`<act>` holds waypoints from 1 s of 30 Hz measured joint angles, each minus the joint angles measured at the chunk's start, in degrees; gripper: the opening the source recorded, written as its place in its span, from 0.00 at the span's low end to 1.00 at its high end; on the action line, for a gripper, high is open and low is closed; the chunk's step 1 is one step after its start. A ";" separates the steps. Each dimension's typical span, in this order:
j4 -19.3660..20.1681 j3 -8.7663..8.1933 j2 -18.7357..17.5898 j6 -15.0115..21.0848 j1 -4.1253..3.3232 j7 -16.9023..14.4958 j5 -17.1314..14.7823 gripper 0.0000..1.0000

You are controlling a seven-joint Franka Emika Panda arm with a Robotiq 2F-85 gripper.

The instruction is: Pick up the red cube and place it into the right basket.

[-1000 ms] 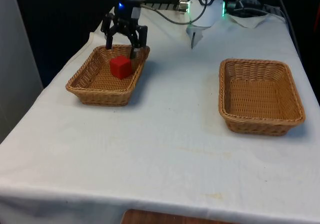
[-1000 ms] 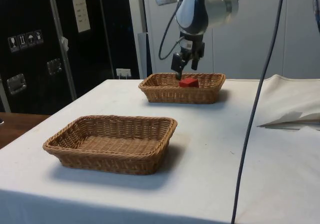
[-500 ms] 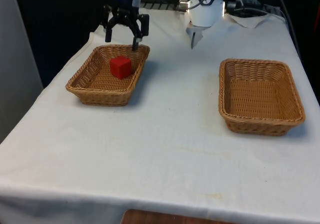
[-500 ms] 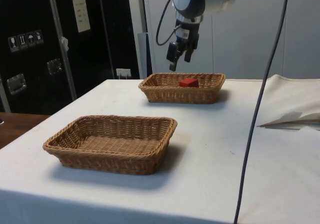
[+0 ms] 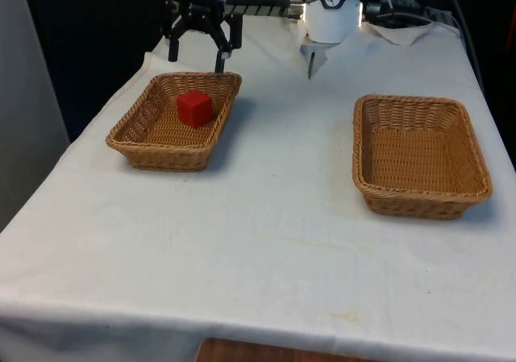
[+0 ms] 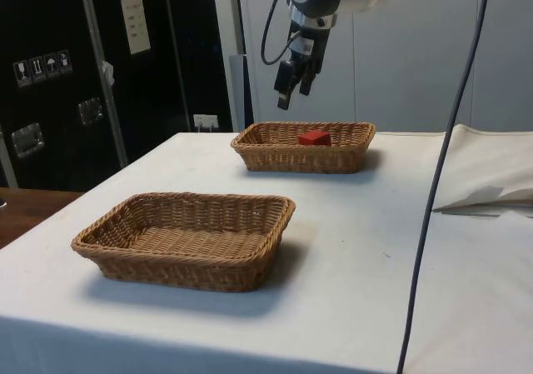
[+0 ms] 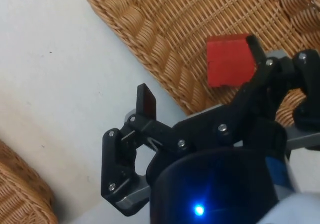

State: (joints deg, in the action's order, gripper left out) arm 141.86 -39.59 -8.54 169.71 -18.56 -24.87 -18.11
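Observation:
A red cube [image 5: 194,108] lies inside the wicker basket on the front view's left [image 5: 129,148], towards that basket's far end. My gripper [image 5: 196,60] hangs open above this basket, well clear of the cube, with nothing between its fingers. From the side, the gripper [image 6: 285,99] is up in the air above the far basket [image 6: 301,159], and the cube [image 6: 314,137] rests inside it. The wrist view has the cube [image 7: 228,60] on the wicker beside one fingertip. The basket on the front view's right [image 5: 419,205] holds nothing.
White cloth covers the table between the two baskets. A crumpled white cloth and cables [image 5: 403,19] lie at the far right corner. A thick cable [image 6: 433,191] hangs down in the side view. The empty basket [image 6: 187,257] is nearest the side camera.
The open gripper has risen from just over the cube to well above the basket. The cube has stayed in place.

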 measured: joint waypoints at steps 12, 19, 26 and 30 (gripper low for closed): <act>-0.11 0.17 1.03 0.23 0.00 -3.78 0.00 1.00; -0.57 0.74 0.97 0.34 0.00 -4.13 0.00 1.00; -1.03 2.29 0.86 0.46 -0.17 -4.13 0.00 1.00; -1.43 4.18 0.23 1.20 -0.34 -2.81 0.00 1.00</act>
State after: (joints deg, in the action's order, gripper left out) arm 140.43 -35.41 -8.31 170.91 -18.91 -27.67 -18.11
